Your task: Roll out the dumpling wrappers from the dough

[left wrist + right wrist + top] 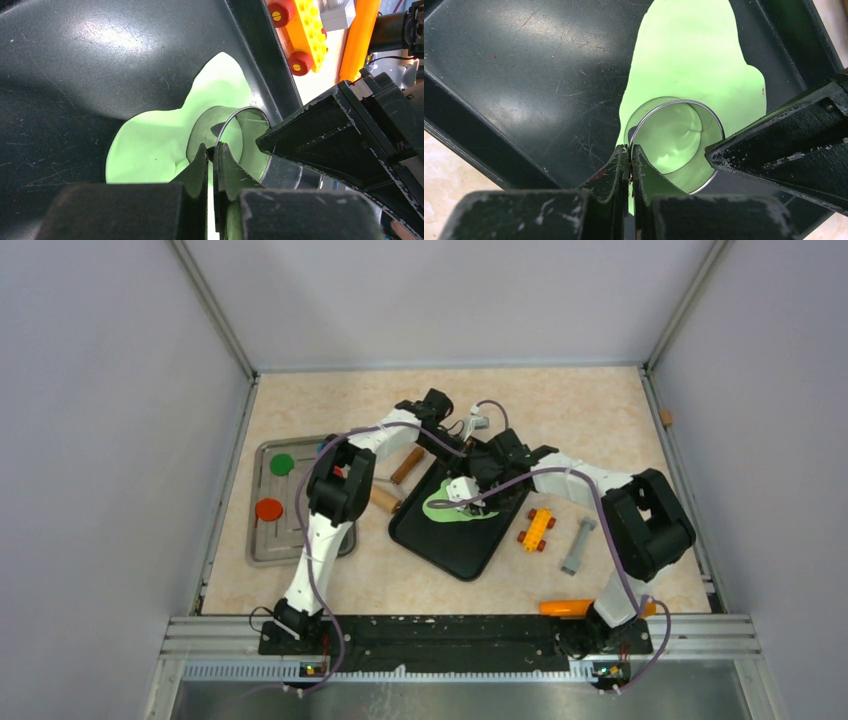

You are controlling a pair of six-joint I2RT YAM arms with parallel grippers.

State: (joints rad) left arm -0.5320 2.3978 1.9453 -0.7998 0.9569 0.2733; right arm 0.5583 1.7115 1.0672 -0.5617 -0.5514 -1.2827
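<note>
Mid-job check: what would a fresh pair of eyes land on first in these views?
The bright green dough, pressed flat in the black tray, with the metal ring cutter standing on it. Both arms crowd over it: the left gripper and right gripper each pinch the cutter's rim. Off to the left in the top view, a silver tray holds a green disc and a red disc.

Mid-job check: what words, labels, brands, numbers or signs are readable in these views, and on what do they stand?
None can be read. The black tray, the dough, the metal ring cutter, the yellow toy car and the grey tray all show no print or markings.
</note>
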